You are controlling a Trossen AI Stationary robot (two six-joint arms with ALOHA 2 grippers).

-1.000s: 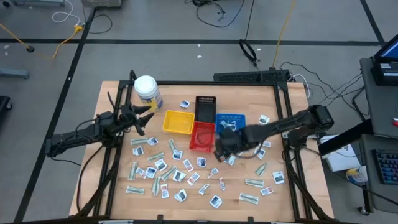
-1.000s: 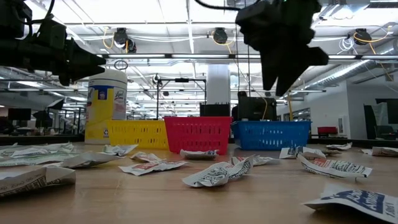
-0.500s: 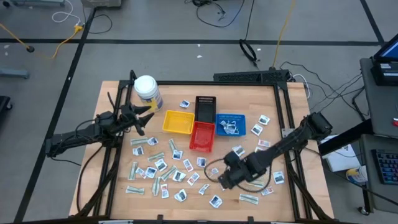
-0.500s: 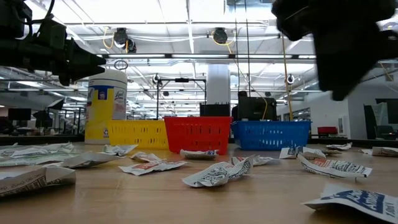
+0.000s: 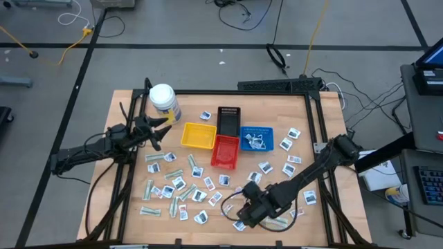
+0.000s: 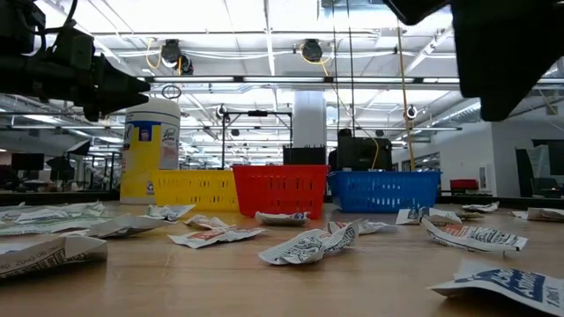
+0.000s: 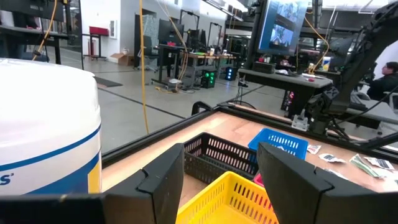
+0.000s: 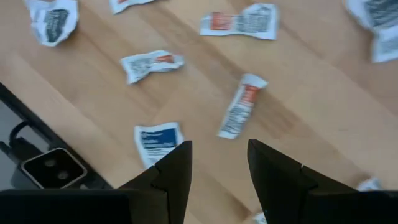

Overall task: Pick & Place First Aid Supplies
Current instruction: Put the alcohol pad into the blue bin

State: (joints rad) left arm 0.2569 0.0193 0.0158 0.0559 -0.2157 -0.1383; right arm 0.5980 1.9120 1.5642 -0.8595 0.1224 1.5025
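Wooden surface (image 5: 311,117) strewn with packets (image 5: 181,188); right gripper (image 8: 219,163) over near edge, fingers apart, empty, lining up pick. Left gripper (image 7: 221,165) parked beside jar (image 5: 163,99), fingers apart.

No text, number or brand can be read with certainty anywhere on the counter. The white jar (image 6: 151,150) carries a yellow label with blue print, too small to make out. Beside the jar, the scattered packets (image 6: 306,246) show blue, dark or red print, all illegible. In the left wrist view the jar (image 7: 48,134) shows only a blue band and a fragment of a letter.
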